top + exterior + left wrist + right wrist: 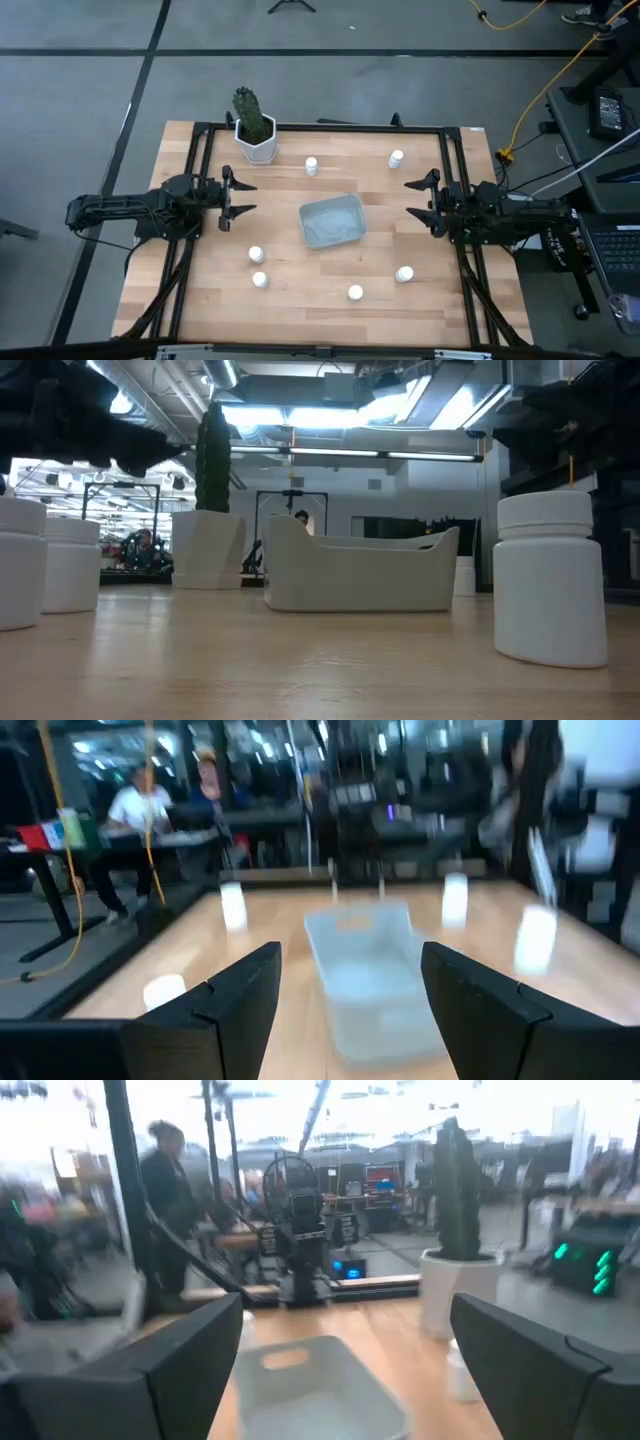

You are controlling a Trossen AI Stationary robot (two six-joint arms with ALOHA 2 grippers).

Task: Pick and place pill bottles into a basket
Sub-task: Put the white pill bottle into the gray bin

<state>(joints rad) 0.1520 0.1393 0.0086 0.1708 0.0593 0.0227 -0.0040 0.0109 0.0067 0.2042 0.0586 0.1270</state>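
Six pill bottles (256, 254) ring the central basket (332, 221) on the table (300, 300)

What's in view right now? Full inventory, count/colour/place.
pill bottles: six, white, scattered on the table around the basket, none inside
basket: one, pale blue-grey, table centre
plant pot: one, white hexagonal, green cactus, far-left part of the table
table: one, light wood, black frame
people: several, one seated at a desk beyond the table
left tool: open, left of basket, holding nothing
right tool: open, right of basket, holding nothing

Pale wooden table (330, 275); smooth matt plastic basket (331, 221).
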